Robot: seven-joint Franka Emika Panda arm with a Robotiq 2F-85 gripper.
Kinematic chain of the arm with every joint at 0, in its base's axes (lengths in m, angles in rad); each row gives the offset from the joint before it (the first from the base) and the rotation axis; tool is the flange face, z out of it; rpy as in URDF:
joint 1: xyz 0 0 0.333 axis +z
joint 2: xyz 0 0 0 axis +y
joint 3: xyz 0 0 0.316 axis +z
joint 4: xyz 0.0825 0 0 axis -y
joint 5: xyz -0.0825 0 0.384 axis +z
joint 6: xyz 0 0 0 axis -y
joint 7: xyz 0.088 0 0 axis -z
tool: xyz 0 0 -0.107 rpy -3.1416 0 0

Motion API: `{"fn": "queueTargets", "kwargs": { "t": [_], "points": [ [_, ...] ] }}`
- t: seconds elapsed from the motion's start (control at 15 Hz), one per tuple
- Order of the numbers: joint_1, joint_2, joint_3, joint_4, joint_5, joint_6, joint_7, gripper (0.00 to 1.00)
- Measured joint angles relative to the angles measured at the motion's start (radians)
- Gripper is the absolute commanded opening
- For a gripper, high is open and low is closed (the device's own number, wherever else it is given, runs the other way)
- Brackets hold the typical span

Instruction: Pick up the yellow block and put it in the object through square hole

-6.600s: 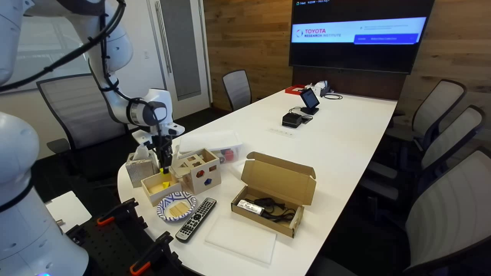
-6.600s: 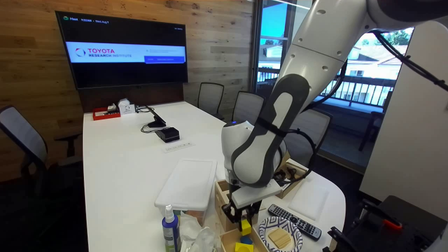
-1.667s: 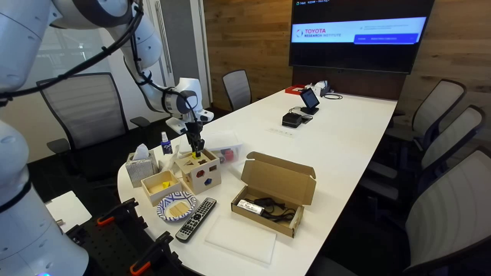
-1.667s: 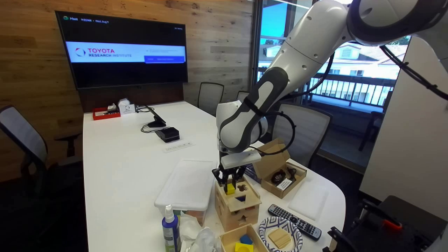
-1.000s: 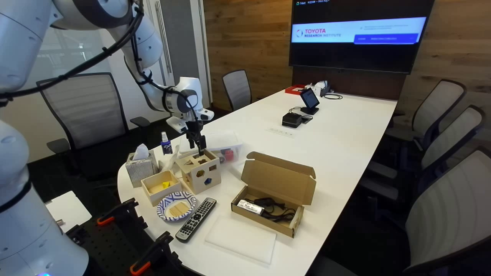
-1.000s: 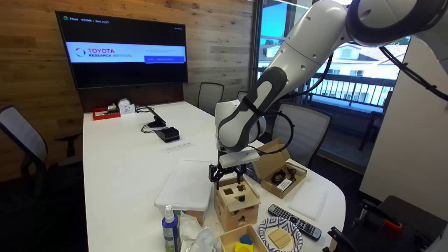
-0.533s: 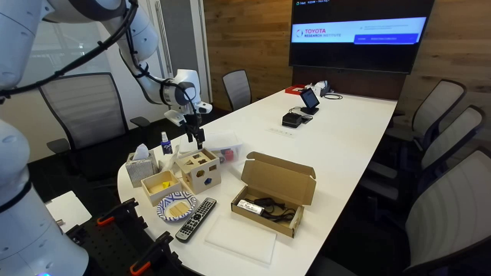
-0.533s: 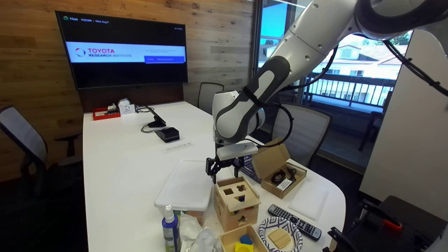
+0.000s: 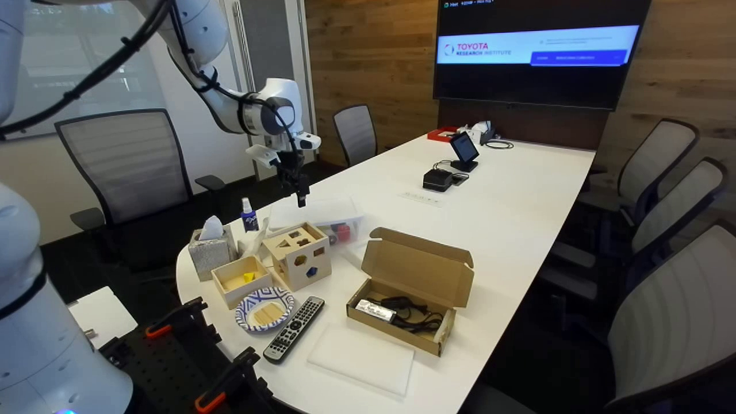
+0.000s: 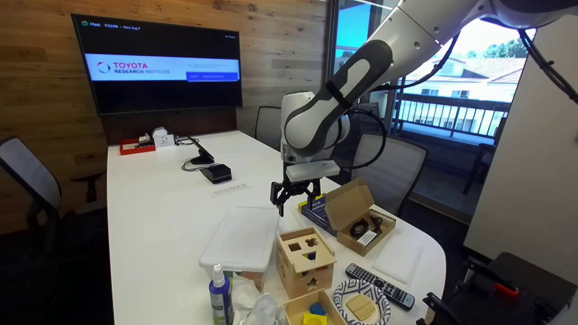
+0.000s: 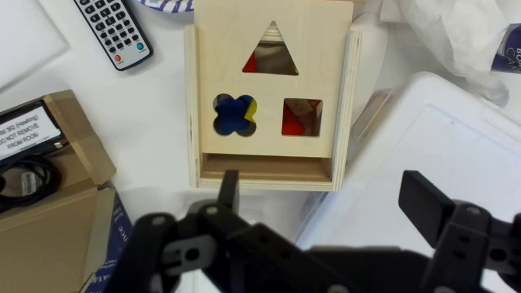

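Note:
The object, a light-wood shape-sorter cube [image 9: 302,256], stands upright on the table in both exterior views. In the wrist view its top panel [image 11: 268,85] has a triangle, a clover and a square hole [image 11: 302,117]; red shows beneath the square one. A yellow patch [image 11: 251,110] beside a blue piece is visible through the clover; I cannot tell whether it is the yellow block. Another yellow piece [image 10: 314,319] lies in a shallow wooden tray [image 9: 227,287]. My gripper [image 10: 295,209] hangs above and just beyond the cube, its fingers [image 11: 425,203] wide apart with nothing between them.
A lidded plastic bin [image 10: 241,237] sits close beside the cube. Around it are a spray bottle [image 10: 220,295], tissue box [image 9: 211,253], patterned bowl [image 9: 264,310], remote [image 9: 294,329], and open cardboard box [image 9: 402,336] next to a blue book [image 10: 318,212].
The gripper held a yellow block over the tray, then at the square hole. It opened, the block went out of sight there, and the arm rose away from the cube.

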Motion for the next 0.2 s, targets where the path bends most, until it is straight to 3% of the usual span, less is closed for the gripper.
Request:
{"fn": "queueTargets", "kwargs": {
  "t": [0.2],
  "points": [
    [-0.014,-0.027,0.004,-0.015,0.0,-0.011,-0.001,1.0]
  ]
}}
